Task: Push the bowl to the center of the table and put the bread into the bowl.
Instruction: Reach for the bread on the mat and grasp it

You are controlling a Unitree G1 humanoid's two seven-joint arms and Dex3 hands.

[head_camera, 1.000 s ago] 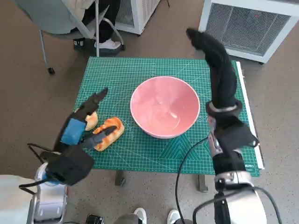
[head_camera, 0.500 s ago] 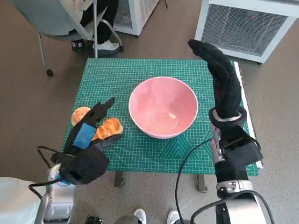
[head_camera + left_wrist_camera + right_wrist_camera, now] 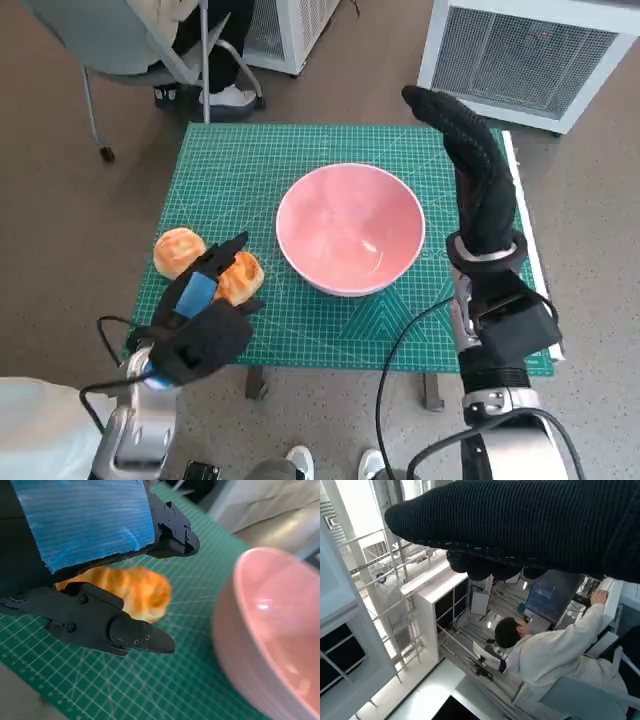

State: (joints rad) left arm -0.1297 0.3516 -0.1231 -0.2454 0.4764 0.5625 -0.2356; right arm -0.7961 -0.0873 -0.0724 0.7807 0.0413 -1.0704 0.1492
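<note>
**Left hand over the bread, bowl near mat centre**

Left hand (image 3: 205, 305) sits above the bread roll (image 3: 240, 277) at the near left of the green cutting mat (image 3: 300, 150). Left wrist view: the roll (image 3: 135, 592) lies between the black fingers (image 3: 115, 627), which are spread either side of it; contact cannot be judged. A second, round bun (image 3: 179, 250) lies just beside, toward the mat's left edge. Pink bowl (image 3: 350, 228) stands near the mat's middle, just right of the roll, not touching it.

Right hand (image 3: 460, 125) raised beyond the bowl's right rim, fingers extended, holding nothing.

Since a second ago: left hand has moved straight down; the round bun is now uncovered. Bowl unmoved.
</note>
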